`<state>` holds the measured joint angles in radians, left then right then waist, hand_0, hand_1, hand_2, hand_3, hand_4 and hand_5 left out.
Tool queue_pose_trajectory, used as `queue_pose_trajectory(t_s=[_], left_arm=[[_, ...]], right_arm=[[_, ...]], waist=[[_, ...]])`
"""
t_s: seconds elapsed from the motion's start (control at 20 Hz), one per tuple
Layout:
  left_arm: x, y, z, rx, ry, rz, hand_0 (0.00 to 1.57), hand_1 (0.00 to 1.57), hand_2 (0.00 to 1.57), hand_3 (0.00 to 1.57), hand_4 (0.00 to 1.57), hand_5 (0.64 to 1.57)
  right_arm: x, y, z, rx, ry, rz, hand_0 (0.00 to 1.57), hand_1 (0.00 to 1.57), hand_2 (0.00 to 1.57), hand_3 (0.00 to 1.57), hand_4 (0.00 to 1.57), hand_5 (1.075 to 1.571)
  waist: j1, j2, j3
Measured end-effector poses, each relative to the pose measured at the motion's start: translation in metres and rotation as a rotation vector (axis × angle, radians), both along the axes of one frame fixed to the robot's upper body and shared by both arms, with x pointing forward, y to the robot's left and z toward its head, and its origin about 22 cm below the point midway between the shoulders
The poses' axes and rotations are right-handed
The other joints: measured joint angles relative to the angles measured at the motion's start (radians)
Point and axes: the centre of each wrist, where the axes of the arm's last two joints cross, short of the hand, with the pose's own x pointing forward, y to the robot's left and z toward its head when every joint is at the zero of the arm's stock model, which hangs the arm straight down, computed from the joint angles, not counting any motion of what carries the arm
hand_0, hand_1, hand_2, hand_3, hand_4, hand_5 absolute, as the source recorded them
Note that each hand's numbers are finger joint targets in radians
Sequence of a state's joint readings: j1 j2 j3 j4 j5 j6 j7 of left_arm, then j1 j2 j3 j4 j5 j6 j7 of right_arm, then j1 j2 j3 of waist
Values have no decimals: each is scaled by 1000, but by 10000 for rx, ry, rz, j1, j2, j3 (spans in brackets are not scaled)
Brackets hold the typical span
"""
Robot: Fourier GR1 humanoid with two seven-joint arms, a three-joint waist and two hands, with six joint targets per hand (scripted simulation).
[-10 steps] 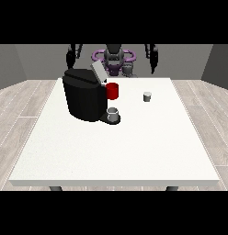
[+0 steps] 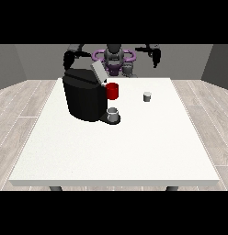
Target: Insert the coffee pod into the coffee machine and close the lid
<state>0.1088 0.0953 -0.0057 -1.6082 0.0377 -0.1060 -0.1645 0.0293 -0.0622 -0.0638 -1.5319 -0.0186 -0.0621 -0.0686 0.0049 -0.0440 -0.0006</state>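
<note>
Coffee pod [image 2: 147, 96] is left untouched on the table [image 2: 134, 147], well apart from the open-lidded coffee machine [image 2: 83, 98]; hand states cannot be told, and a careless reach risks toppling it.

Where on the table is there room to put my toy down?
The whole near half of the white table, in front of the coffee machine, is bare. So is the right side beyond the small gray pod. It is crowded around the machine, where the red pod holder and gray cup sit.
</note>
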Motion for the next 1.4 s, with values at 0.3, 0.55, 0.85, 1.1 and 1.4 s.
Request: queue_pose_trajectory(t_s=[0.3,0.55,0.85,1.1,1.4], left_arm=[[14,15,13,1506,-216,-20,0,0,0,0,0,1571],[38,34,28,2266,167,43,0,0,0,0,0,1571],[68,54,31,2694,789,151,0,0,0,0,0,1571],[89,62,27,3094,1251,379,0,0,0,0,0,1571],[106,72,19,3651,1679,554,0,0,0,0,0,1571]], right_arm=[[4,4,5,151,-397,-362,0,0,0,0,158,1571],[9,16,10,317,-726,-204,0,0,0,0,186,1571],[17,27,19,347,-1174,259,0,0,0,0,283,1571],[27,35,29,351,-1279,516,0,0,0,0,337,1571],[38,36,31,302,-1250,464,0,0,0,0,392,1571]], waist=[[-238,119,5],[-520,481,7],[-953,1093,3],[-1170,1550,4],[-1178,1925,2]])
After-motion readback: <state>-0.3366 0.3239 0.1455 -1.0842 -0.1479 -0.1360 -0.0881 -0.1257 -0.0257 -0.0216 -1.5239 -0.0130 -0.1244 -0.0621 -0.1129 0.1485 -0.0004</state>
